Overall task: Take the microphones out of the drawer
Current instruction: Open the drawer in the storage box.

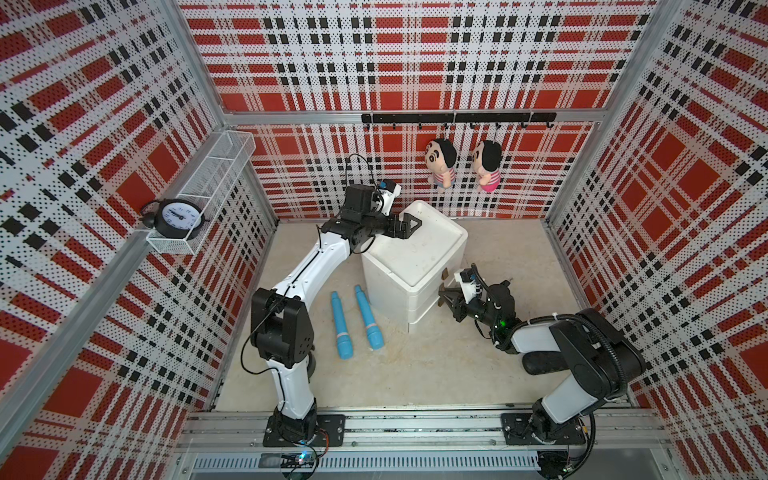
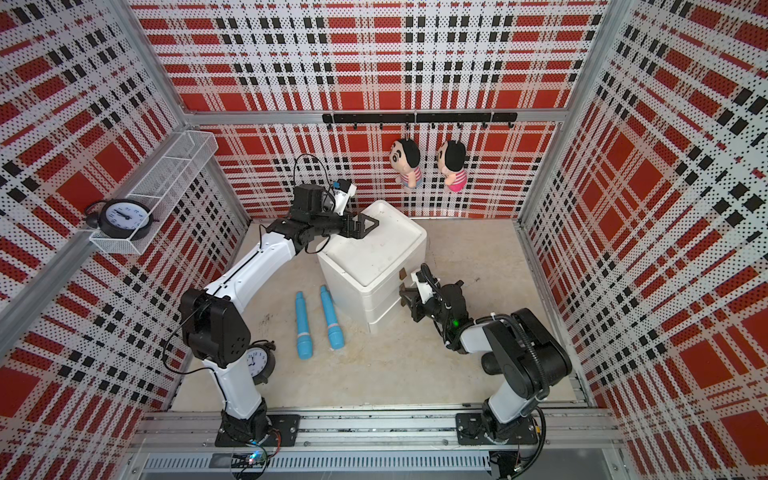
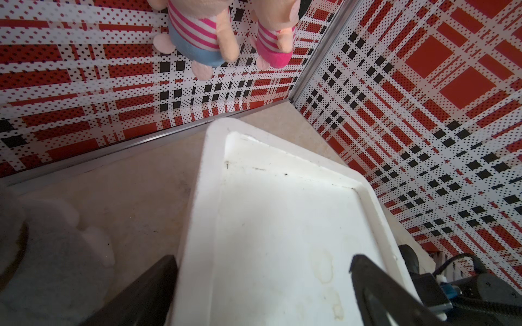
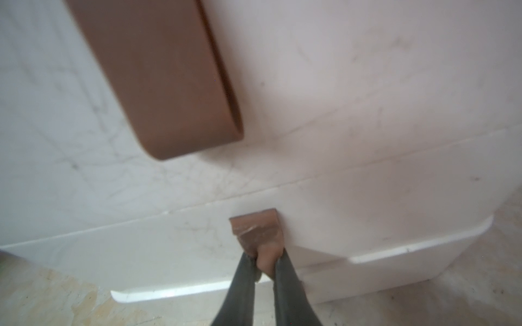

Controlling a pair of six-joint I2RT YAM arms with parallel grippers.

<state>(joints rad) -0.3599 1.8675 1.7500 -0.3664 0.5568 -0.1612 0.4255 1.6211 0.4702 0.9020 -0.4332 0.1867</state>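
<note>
A white drawer cabinet stands mid-floor, its drawers shut, so whatever is inside is hidden. My right gripper is shut on the small brown handle of a lower drawer. A larger brown handle sits above it. Over the cabinet's top far-left corner, my left gripper stands open, one finger outside the rim and one over the top. Two blue microphones lie side by side on the floor left of the cabinet.
Two plush dolls hang from a black hook rail on the back wall. A black alarm clock sits in a wire shelf on the left wall. Another clock stands on the floor behind my left arm's base.
</note>
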